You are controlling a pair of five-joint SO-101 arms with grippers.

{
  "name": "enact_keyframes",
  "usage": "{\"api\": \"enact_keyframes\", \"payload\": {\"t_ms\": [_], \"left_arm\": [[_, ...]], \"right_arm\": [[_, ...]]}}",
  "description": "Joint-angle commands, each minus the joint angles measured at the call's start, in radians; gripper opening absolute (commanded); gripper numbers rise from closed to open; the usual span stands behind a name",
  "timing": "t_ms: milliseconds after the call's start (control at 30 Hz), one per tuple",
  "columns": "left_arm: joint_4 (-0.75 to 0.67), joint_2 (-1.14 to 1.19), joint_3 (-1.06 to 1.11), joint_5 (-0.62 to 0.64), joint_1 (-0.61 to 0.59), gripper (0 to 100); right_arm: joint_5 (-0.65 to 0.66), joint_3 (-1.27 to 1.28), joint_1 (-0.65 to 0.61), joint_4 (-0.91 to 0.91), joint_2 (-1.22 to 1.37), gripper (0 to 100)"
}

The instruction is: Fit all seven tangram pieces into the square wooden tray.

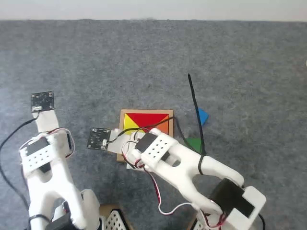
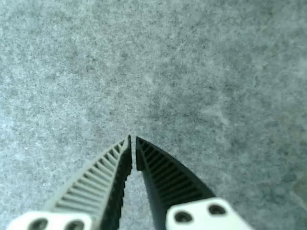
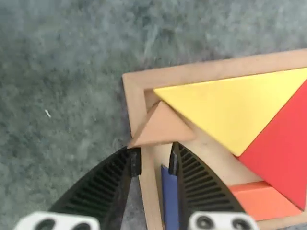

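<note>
The square wooden tray (image 1: 123, 115) lies mid-table, holding a yellow triangle (image 1: 129, 122), a red triangle (image 1: 149, 119) and an orange piece (image 1: 164, 127). In the right wrist view a tan triangle (image 3: 162, 127) rests tilted on the tray's wall (image 3: 135, 103) and the yellow triangle (image 3: 230, 103). My right gripper (image 3: 153, 158) is open just behind it, one finger on each side of the wall, with a dark blue strip (image 3: 169, 196) between the fingers. A blue piece (image 1: 202, 116) and a green piece (image 1: 194, 143) lie on the carpet right of the tray. My left gripper (image 2: 133, 140) is shut over bare carpet, far left.
Grey carpet (image 1: 96, 62) covers the table. A thin black strip (image 1: 194, 103) sticks up from the right arm, past the blue piece. The right arm's body (image 1: 177, 165) hides the tray's near edge.
</note>
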Motion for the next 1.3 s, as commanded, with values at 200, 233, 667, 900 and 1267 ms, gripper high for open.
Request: {"api": "enact_keyframes", "payload": {"t_ms": [200, 233, 667, 900, 1267], "left_arm": [[-0.025, -0.003, -0.012, 0.008, -0.005, 2], [-0.025, -0.003, -0.012, 0.008, -0.005, 2], [-0.025, -0.003, -0.013, 0.009, -0.011, 2], [-0.025, -0.003, -0.013, 0.009, -0.006, 2], [-0.025, -0.003, -0.013, 0.008, -0.006, 2]], "right_arm": [[-0.052, -0.075, -0.008, 0.041, -0.018, 6.7], [-0.049, -0.091, -0.005, 0.071, -0.018, 5.6], [0.115, -0.071, 0.013, 0.148, -0.019, 14.7], [0.158, -0.012, -0.027, 0.12, -0.058, 20.5], [0.181, 0.066, -0.007, -0.065, -0.124, 20.6]]}}
